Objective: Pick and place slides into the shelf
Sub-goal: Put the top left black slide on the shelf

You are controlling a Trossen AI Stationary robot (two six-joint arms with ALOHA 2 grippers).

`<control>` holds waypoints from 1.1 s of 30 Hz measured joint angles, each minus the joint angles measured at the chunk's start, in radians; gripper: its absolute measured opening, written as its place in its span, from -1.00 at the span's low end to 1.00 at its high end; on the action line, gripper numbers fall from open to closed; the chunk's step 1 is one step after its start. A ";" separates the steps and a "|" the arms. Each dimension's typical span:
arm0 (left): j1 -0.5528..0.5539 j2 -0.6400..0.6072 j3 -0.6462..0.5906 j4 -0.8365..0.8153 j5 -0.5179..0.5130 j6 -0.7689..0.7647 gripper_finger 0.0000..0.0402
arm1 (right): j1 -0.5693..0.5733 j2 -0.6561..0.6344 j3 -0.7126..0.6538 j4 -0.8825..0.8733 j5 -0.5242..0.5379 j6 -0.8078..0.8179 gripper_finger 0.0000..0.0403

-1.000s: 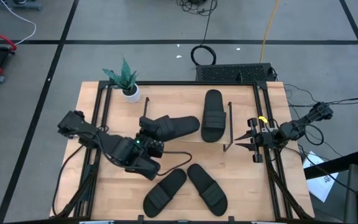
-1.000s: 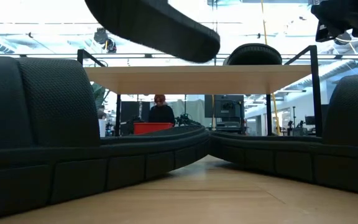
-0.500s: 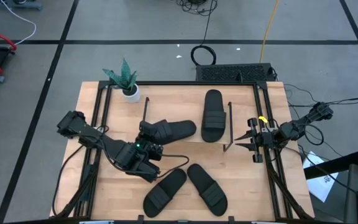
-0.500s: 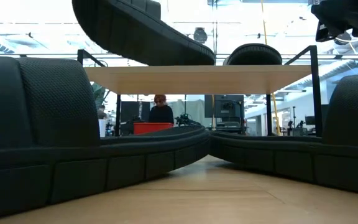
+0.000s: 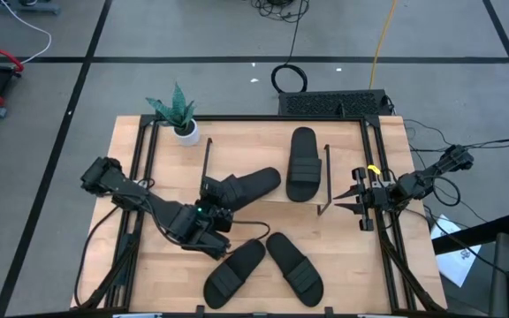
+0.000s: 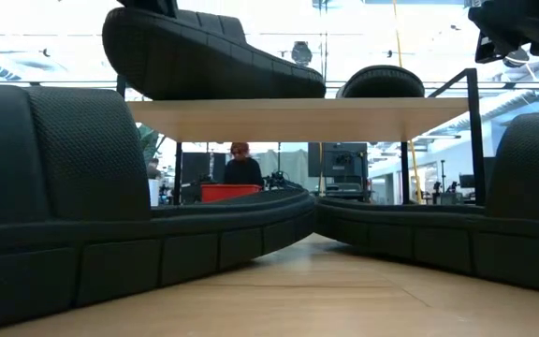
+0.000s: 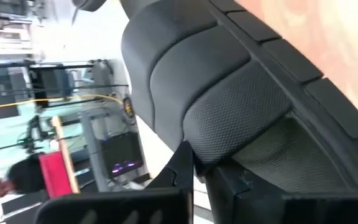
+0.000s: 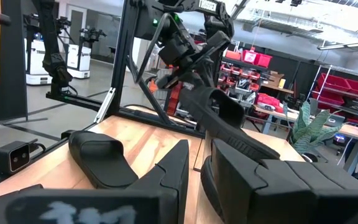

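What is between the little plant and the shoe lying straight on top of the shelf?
The shelf's black side bracket: in the high view only it and bare wood lie between the potted plant and the straight slide.

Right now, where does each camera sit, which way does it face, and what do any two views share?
High: above, looking straight down on table, both arms, shelf.
Low: at tabletop height, looking level under the shelf board; no arm clearly identifiable.
Left wrist: on the left arm, facing the sandal its left tool grips.
Right wrist: on the parked right arm, facing across the shelf past the right tool.
Shared: the gripped sandal shows in all four views.
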 joint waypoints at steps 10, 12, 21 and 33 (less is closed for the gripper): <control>0.000 0.000 0.000 0.051 0.070 0.038 -0.57 | 0.000 0.011 0.000 0.003 0.000 0.000 -0.68; 0.000 0.000 0.000 0.054 0.076 0.045 -0.51 | 0.000 0.016 0.000 0.003 0.000 0.000 -0.68; 0.001 0.000 0.000 0.052 0.074 0.100 -0.32 | 0.000 0.037 0.000 0.003 0.000 0.000 -0.68; 0.001 -0.021 0.000 0.028 0.051 0.176 -0.28 | 0.000 0.041 0.000 0.003 0.000 -0.001 -0.68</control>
